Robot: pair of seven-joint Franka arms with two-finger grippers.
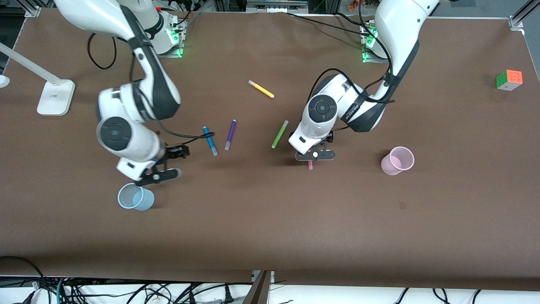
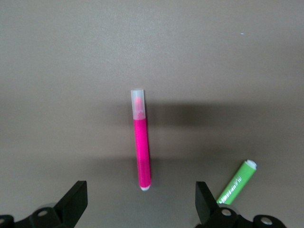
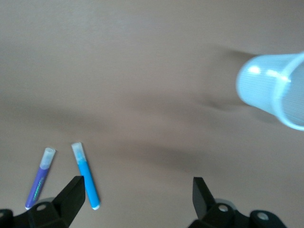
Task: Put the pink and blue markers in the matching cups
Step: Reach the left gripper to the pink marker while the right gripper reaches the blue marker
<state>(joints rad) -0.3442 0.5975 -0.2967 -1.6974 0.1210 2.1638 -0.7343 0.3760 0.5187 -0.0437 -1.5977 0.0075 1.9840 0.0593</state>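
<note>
Nothing is placed yet: both cups are standing empty. The left gripper [image 1: 315,156], jaws wide, is hovering over the pink marker [image 2: 142,145]; the right gripper [image 1: 167,162], also wide, is hanging between the blue marker [image 1: 210,140] and the blue cup [image 1: 136,197].

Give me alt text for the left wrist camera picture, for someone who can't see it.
A pink marker lies flat on the brown table, centred between the open fingers of the left hand, which hovers above it. The tip of a green marker shows beside one finger.

Count on my table [image 1: 270,236]: five markers — pink marker [image 2: 142,147], blue marker [image 1: 210,141], purple marker [image 1: 230,134], green marker [image 1: 279,134], yellow marker [image 1: 261,89]. Two cups — pink cup [image 1: 398,161], blue cup [image 1: 135,197]. One puzzle cube [image 1: 509,80]. One lamp [image 1: 50,90].
</note>
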